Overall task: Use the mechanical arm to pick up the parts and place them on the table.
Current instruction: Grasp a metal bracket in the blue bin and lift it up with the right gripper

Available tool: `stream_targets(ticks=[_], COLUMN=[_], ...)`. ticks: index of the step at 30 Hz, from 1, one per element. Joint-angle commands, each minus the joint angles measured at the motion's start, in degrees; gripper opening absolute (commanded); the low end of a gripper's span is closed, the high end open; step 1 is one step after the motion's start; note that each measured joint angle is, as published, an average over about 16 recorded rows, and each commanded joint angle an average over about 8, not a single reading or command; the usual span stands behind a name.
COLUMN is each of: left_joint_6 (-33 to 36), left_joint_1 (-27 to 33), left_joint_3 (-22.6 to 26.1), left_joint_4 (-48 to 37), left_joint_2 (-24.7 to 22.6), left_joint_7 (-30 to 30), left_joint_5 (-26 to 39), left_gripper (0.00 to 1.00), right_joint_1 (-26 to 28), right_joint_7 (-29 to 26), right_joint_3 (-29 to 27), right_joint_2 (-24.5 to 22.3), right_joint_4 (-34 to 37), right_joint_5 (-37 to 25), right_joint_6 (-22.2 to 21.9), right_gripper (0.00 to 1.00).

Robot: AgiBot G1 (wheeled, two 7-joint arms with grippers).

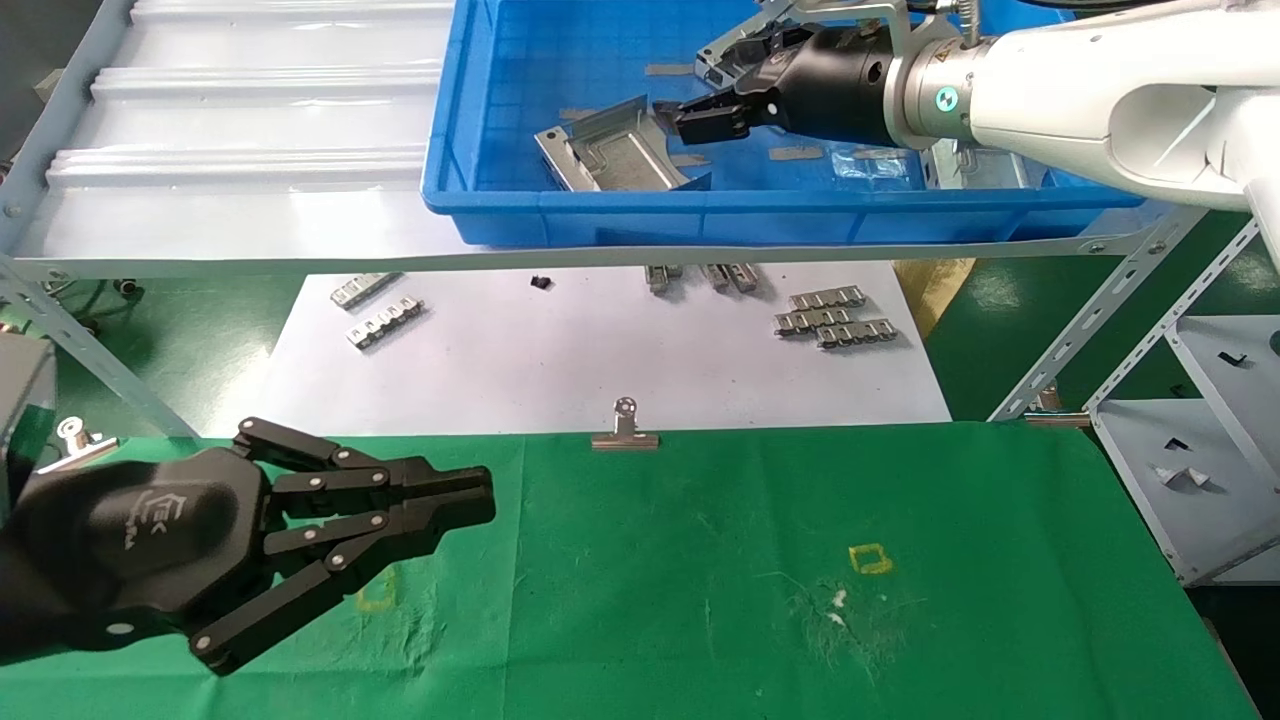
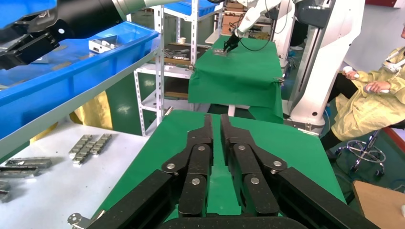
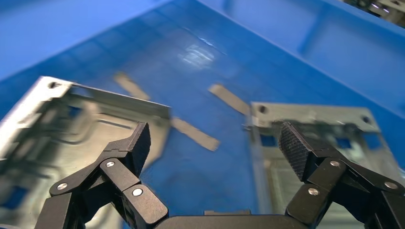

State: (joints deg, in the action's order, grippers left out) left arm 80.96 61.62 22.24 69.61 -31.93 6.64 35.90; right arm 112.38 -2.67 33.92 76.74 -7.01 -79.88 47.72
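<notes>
My right arm reaches from the upper right into the blue bin (image 1: 560, 215). Its gripper (image 1: 695, 115) is open and empty above the bin floor. In the right wrist view the gripper (image 3: 215, 140) is spread between two silver parts, one part (image 3: 71, 124) on one side and another (image 3: 315, 119) on the other, touching neither. In the head view one part (image 1: 615, 150) lies just left of the fingertips, a second (image 1: 725, 45) behind the hand, and a third (image 1: 975, 165) under the wrist. My left gripper (image 1: 485, 500) is shut and empty, low over the green table (image 1: 700, 600) at the left.
Small ribbed strips (image 1: 830, 320) lie on the white sheet (image 1: 600, 360) below the shelf. A binder clip (image 1: 625, 430) holds the cloth's far edge. A yellow square outline (image 1: 868, 558) marks the table. The grey ribbed shelf (image 1: 250, 100) extends left of the bin.
</notes>
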Motion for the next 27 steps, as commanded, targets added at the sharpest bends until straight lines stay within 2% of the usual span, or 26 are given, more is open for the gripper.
stream_targets(ticks=[1, 2, 10, 27], left_joint_6=[0.00, 0.00, 0.00, 0.00], left_joint_1=[0.00, 0.00, 0.00, 0.00], left_joint_3=[0.00, 0.00, 0.00, 0.00], left_joint_4=[0.00, 0.00, 0.00, 0.00], left_joint_2=[0.00, 0.00, 0.00, 0.00], left_joint_7=[0.00, 0.00, 0.00, 0.00], left_joint_5=[0.00, 0.00, 0.00, 0.00], left_gripper=[1.00, 1.00, 1.00, 1.00], right_joint_1=[0.82, 0.80, -0.46, -1.10], right_joint_7=[-0.69, -1.20, -5.69, -11.73], right_joint_3=[0.52, 0.72, 2.81, 6.91], right_joint_2=[0.94, 1.05, 1.30, 1.21], right_joint_4=[1.81, 1.84, 0.46, -1.94], right_joint_5=[-0.73, -0.87, -1.94, -2.22], right_joint_6=[-1.91, -2.78, -7.65, -9.65], right_gripper=[0.02, 0.00, 0.00, 0.00])
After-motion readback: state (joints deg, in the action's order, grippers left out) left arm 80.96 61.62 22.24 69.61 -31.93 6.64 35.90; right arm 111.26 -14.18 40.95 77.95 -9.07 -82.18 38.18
